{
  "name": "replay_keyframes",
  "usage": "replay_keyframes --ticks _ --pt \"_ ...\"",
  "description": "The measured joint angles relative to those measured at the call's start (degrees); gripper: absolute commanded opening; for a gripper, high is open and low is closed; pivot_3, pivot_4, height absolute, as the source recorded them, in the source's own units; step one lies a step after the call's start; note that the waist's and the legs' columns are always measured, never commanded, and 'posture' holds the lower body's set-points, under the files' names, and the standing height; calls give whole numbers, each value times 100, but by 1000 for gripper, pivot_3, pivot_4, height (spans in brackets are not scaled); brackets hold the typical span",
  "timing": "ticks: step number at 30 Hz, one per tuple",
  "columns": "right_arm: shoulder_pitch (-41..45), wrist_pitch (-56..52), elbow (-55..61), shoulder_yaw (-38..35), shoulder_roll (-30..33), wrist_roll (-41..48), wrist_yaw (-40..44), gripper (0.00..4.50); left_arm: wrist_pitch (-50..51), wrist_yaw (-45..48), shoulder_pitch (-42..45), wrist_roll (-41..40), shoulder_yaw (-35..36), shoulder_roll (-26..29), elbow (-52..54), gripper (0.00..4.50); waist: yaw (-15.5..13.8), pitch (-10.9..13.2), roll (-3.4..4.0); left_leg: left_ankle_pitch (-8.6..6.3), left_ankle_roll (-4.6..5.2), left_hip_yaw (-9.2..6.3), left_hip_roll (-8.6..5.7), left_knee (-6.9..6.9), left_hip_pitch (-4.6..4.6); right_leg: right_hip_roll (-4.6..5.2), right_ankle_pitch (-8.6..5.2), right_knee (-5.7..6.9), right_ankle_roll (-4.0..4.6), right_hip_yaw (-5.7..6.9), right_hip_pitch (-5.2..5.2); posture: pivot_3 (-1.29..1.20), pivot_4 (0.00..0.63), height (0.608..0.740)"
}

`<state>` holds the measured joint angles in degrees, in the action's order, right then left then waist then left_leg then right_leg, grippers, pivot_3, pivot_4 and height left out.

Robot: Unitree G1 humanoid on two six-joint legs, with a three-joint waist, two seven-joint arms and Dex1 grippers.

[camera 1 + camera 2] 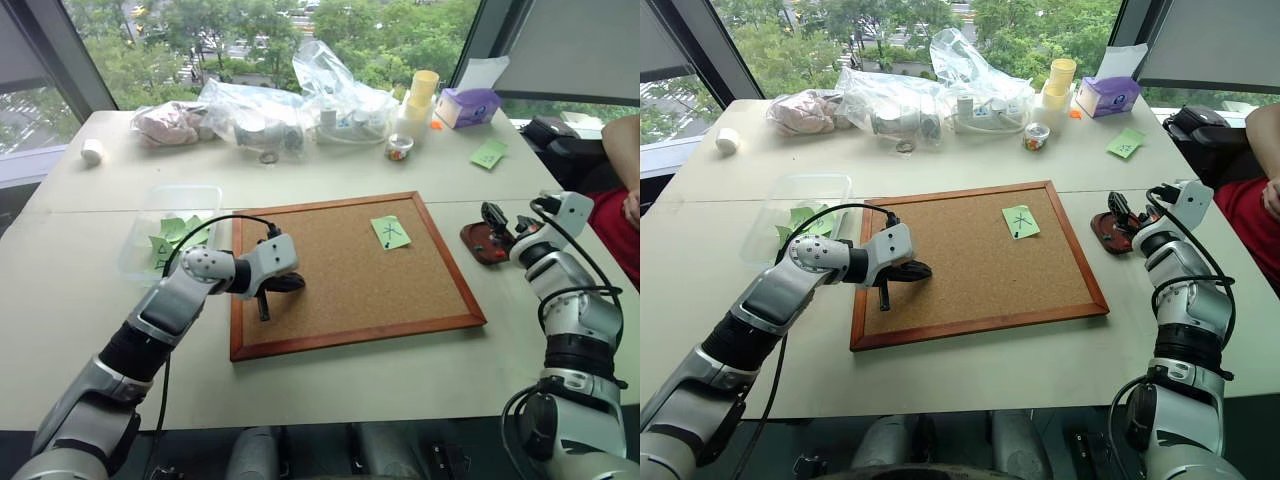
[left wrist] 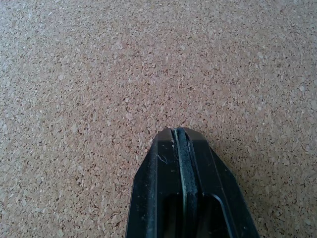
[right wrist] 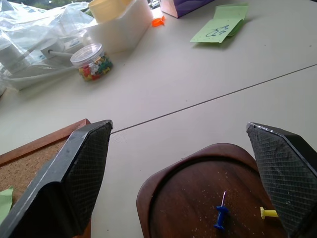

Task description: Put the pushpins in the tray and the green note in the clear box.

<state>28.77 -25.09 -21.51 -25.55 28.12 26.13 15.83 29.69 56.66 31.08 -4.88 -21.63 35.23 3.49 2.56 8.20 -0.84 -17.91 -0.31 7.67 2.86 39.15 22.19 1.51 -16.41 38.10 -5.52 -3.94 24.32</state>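
**A:** Where do things stand?

**B:** The right gripper (image 3: 181,178) hangs over the tray (image 3: 168,198), fingers wide apart and empty. Two pins lie in the tray, a blue one (image 3: 220,214) and a yellow one (image 3: 267,213). The tray sits just off the right edge of the cork board (image 1: 340,300).

**A:** And the note?

**B:** The note (image 1: 390,232) lies on the board near its far right corner, cross scribble up. I can't make out whether a pin is left in it; too small to tell from the head views. The box (image 1: 205,195) sits off the board's far left corner with other green slips inside.

**A:** The left arm?

**B:** The left gripper (image 1: 283,284) is pressed together on nothing, tips low over bare cork near the board's left side.

**A:** So the next step?

**B:** Likely the note. I'd look for a leftover pin first, since pulling would tear pinned paper. Flat paper on cork gives no edge, so spread the fingers, come in shallow at a corner, and nudge it up before pinching. Carry it low, and let go only once it's over the box walls, or it may drift.
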Motion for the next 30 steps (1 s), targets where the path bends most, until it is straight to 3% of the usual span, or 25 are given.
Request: replay_keyframes --ticks 6,14,29,30 --pt "-353 179 298 445 53 -333 339 4455 -9 0 -12 17 0 0 7 0 1 -1 1 0 0 0 0 0 0 -1 0 0 0 0 0 0 150 738" --pt "-936 -98 2237 1992 -40 -319 1640 4455 -41 -4 -22 83 0 -39 1 0 -6 -2 2 -14 25 -3 1 2 -1 -2 0 1 0 1 -1 0 150 738" --pt "-691 -221 1738 2537 -339 -612 1834 4455 -38 -6 -87 118 15 -47 20 0 -4 -3 0 -13 22 -1 -1 3 0 -2 0 -1 0 1 -1 0 150 738" --pt "-625 -222 1548 2586 -339 -684 1854 3942 -34 -21 -96 119 19 -47 43 0 -1 -3 0 -13 22 -1 -1 3 0 -1 0 -1 0 1 -1 0 150 738"
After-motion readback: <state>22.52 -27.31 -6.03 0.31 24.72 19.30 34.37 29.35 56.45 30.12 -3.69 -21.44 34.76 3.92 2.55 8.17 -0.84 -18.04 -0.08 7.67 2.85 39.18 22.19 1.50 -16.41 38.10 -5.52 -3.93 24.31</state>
